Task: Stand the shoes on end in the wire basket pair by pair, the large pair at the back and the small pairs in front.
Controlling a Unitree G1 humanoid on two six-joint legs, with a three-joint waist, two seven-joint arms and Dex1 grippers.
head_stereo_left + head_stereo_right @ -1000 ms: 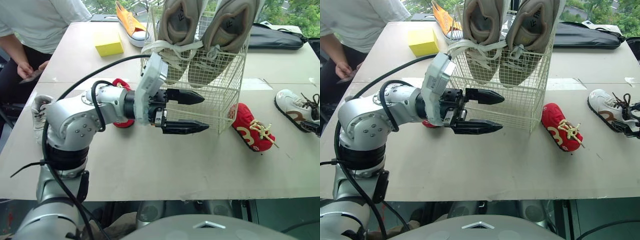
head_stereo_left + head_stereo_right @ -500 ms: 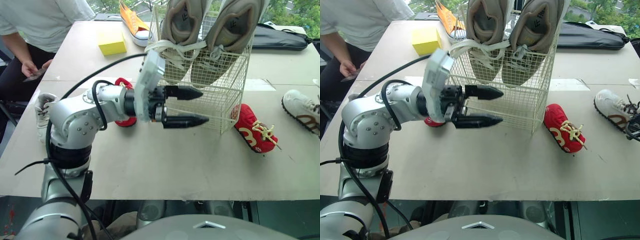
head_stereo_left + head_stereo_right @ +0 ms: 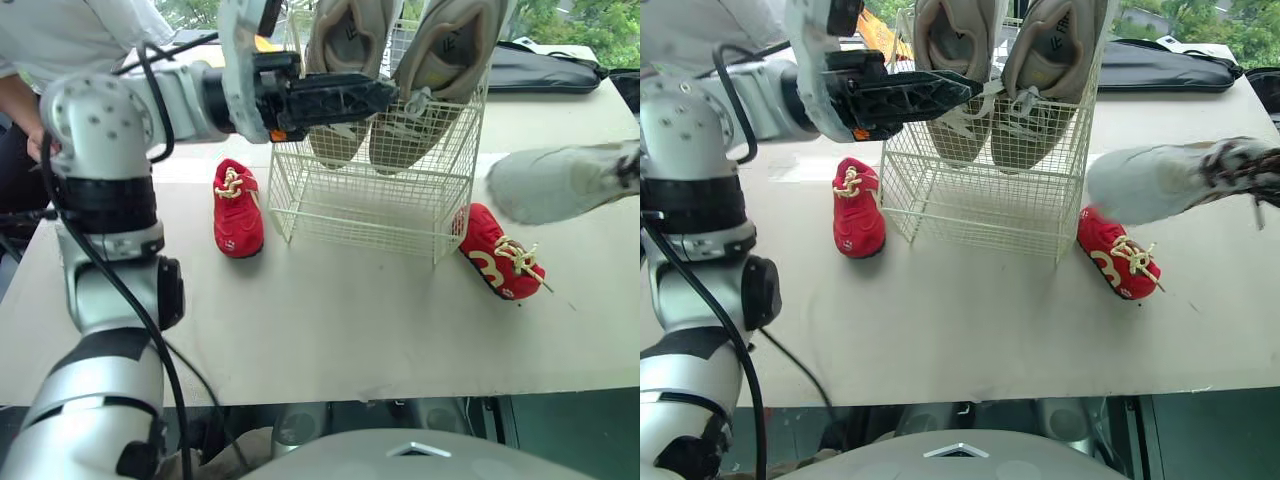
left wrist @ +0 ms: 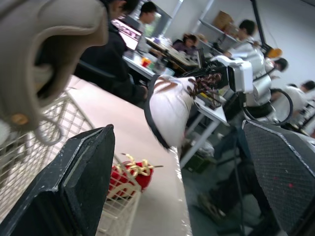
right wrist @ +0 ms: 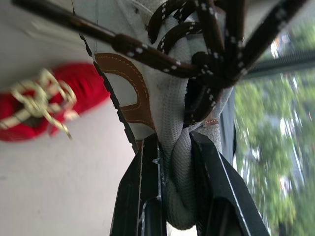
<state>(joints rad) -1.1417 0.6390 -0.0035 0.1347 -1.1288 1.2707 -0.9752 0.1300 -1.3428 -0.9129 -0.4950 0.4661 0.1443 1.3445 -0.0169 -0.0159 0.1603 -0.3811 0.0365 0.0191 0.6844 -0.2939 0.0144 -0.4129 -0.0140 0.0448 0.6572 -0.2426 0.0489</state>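
The wire basket [image 3: 372,205] stands mid-table with the large tan pair [image 3: 345,55] on end inside, against its back. My left gripper [image 3: 385,94] is raised level with the basket's top front, its fingers [image 4: 74,182] wide open and empty. A white shoe [image 3: 560,180] with brown laces hangs in the air right of the basket. My right gripper [image 5: 174,140] is shut on its collar. One small red shoe [image 3: 238,208] lies left of the basket, and another [image 3: 500,262] lies at its right front corner.
A person [image 3: 70,25] sits at the table's far left corner. A long black bag [image 3: 548,72] lies at the back right. An orange shoe [image 3: 872,28] shows behind my left arm. Bare tabletop [image 3: 340,320] stretches in front of the basket.
My right gripper has shut on the white shoe and lifted it off the table toward the basket. My left arm rose a little to the basket's top, still open.
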